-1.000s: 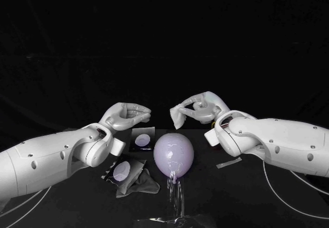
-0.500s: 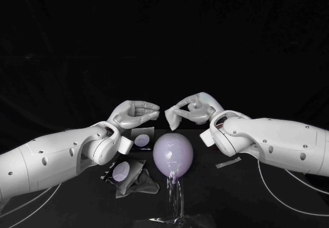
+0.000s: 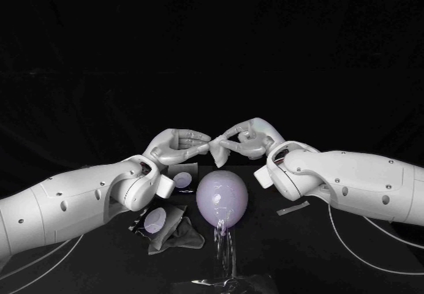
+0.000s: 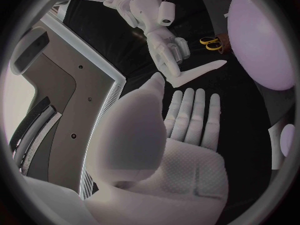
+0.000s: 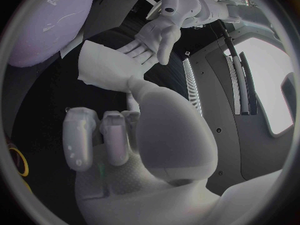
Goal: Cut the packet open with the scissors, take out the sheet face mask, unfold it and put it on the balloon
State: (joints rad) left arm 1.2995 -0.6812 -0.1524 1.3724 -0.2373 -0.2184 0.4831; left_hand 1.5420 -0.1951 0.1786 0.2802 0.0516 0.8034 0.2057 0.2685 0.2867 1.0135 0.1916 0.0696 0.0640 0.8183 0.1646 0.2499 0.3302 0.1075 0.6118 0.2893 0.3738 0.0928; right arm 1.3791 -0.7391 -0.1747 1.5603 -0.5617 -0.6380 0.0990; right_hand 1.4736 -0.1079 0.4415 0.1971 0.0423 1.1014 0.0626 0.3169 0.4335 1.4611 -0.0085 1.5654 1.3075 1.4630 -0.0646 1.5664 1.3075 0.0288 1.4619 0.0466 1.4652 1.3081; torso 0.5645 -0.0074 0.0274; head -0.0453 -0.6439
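The folded white sheet mask hangs above the table's far middle, pinched at its top by my right hand. My left hand has come up to it from the left, fingers stretched out and fingertips at the mask's upper edge, holding nothing. In the right wrist view my right hand holds the mask, with the left hand just beyond it. The left wrist view shows my left hand flat, facing the right hand and the mask. The pale purple balloon lies below.
Two dark packet pieces with pale ovals lie left of the balloon, one further back and one nearer, the nearer beside a crumpled grey piece. A cut strip lies right of the balloon. Yellow-handled scissors stand in a brown holder.
My left hand has moved right and slightly up until its fingertips meet the mask. The right hand has shifted a little left with the mask in it.
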